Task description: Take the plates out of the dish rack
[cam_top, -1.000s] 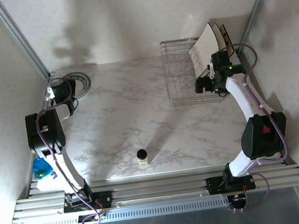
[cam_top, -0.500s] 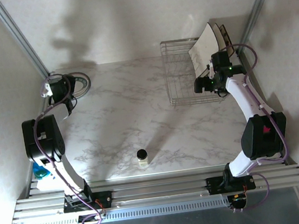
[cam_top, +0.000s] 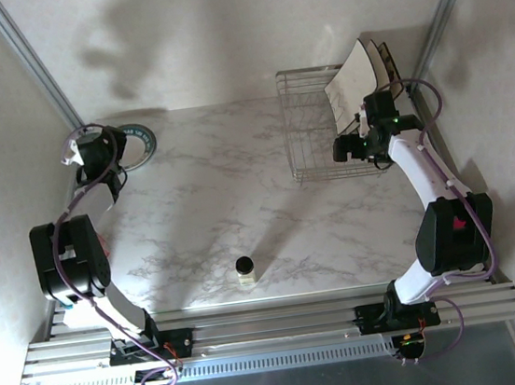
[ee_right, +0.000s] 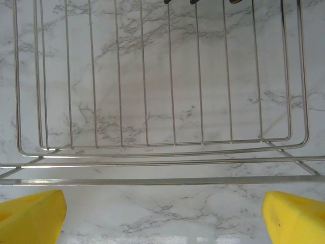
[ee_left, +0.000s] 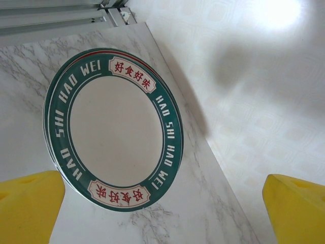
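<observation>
A round white plate with a teal-green rim and red characters (ee_left: 114, 129) lies flat on the marble table at the back left (cam_top: 135, 140). My left gripper (ee_left: 162, 223) hangs just beside it, open, its yellow fingertips (ee_left: 28, 208) wide apart with nothing between them; from above the left gripper (cam_top: 98, 154) sits at the plate's left edge. The silver wire dish rack (cam_top: 311, 134) stands at the back right, with square cream plates (cam_top: 357, 82) leaning in its far right end. My right gripper (cam_top: 346, 149) hovers open at the rack's near right side, its wire floor (ee_right: 162, 101) ahead of the open right gripper (ee_right: 162, 218).
A small jar with a dark cap (cam_top: 245, 268) stands near the front middle of the table. Walls close in behind and on both sides. The aluminium rail (cam_top: 273, 322) with the arm bases runs along the near edge.
My left arm has swung back and left off the round plate, which now lies uncovered on the table, and its jaws opened a little wider. The right gripper barely moved.
</observation>
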